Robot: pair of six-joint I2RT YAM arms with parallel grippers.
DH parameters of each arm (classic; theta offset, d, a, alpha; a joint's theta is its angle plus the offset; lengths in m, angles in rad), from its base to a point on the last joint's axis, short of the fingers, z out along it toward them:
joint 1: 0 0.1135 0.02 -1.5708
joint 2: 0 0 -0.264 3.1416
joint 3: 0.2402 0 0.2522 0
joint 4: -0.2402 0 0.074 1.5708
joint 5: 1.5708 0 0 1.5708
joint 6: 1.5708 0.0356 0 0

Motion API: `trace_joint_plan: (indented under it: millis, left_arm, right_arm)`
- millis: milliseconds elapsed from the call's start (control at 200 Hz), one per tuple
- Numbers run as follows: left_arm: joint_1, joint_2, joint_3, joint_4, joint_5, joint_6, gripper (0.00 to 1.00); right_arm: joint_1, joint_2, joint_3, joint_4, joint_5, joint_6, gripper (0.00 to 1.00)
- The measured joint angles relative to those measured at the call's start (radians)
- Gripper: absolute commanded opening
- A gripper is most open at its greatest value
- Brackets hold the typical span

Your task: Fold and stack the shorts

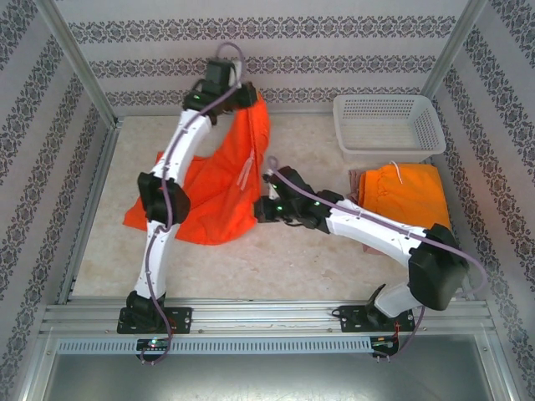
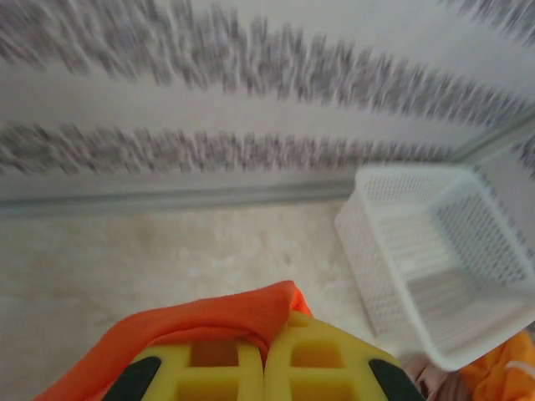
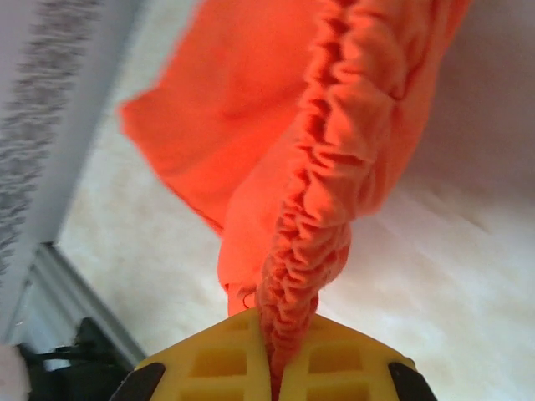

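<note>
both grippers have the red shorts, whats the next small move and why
Probably draw the grippers apart to stretch the red shorts before laying them flat. The left gripper pinches an edge up near the back wall, the right gripper pinches the gathered waistband, and the cloth between hangs bunched, partly draped on the table.

readable text: none | labels, brands: none legible | numbers, signs: none | wallpaper [image 1: 267, 30] bands: ornament only, no letters
</note>
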Motion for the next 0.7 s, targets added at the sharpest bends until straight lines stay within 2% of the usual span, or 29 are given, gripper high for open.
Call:
trace_joint_plan:
  millis: [135, 275, 320, 405, 570, 699]
  left_arm:
    - [-0.046, 0.109, 0.0, 0.033, 0.008, -0.002, 0.0]
    - [-0.058, 0.138, 0.0, 0.048, 0.014, -0.006, 0.0]
    - [-0.058, 0.137, 0.0, 0.063, 0.016, -0.006, 0.06]
    - [-0.058, 0.137, 0.0, 0.095, 0.023, -0.014, 0.28]
    - [-0.034, 0.125, 0.005, 0.206, -0.017, -0.009, 0.74]
    - [-0.017, 0.071, 0.005, 0.2, -0.023, 0.029, 0.91]
  right_arm:
    - [-0.081, -0.065, -0.15, -0.018, 0.0, 0.05, 0.0]
    - [-0.127, -0.131, -0.225, -0.016, -0.003, 0.069, 0.0]
    - [-0.15, -0.144, -0.247, -0.01, -0.005, 0.071, 0.0]
    - [-0.189, -0.155, -0.285, 0.002, -0.007, 0.072, 0.04]
    - [-0.225, -0.169, -0.385, -0.114, -0.083, 0.082, 0.36]
    - [-0.269, -0.245, -0.431, -0.196, -0.118, 0.087, 0.75]
